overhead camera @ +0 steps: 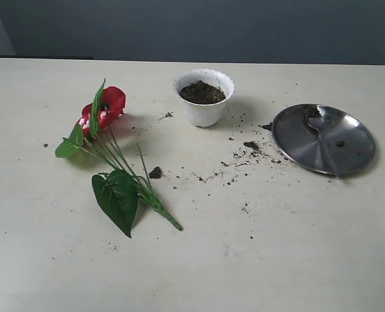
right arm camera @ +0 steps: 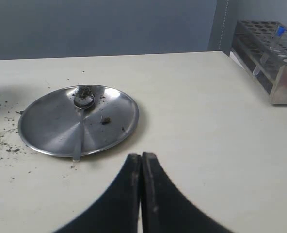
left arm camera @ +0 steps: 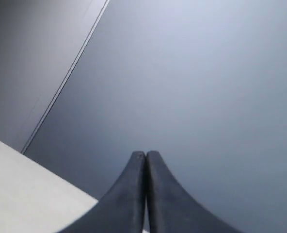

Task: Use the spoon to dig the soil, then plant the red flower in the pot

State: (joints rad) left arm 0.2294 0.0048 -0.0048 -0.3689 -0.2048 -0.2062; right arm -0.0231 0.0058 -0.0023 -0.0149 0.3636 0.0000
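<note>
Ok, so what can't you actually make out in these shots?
Exterior view: how deep the soil goes, because the pot wall hides it.
Exterior view: neither arm shows. Only the shut left fingers and right fingers appear, in the wrist views.
Left wrist view: just the wall and a corner of the table, no task items.
Right wrist view: the rack is blurred and cut off by the edge, so its contents are unclear.

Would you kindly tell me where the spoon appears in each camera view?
Exterior view: the spoon lies on the steel plate, right of the pot.
Left wrist view: not in it.
Right wrist view: spoon on the same plate, beyond the right gripper.
Shared landmark: the steel plate.
</note>
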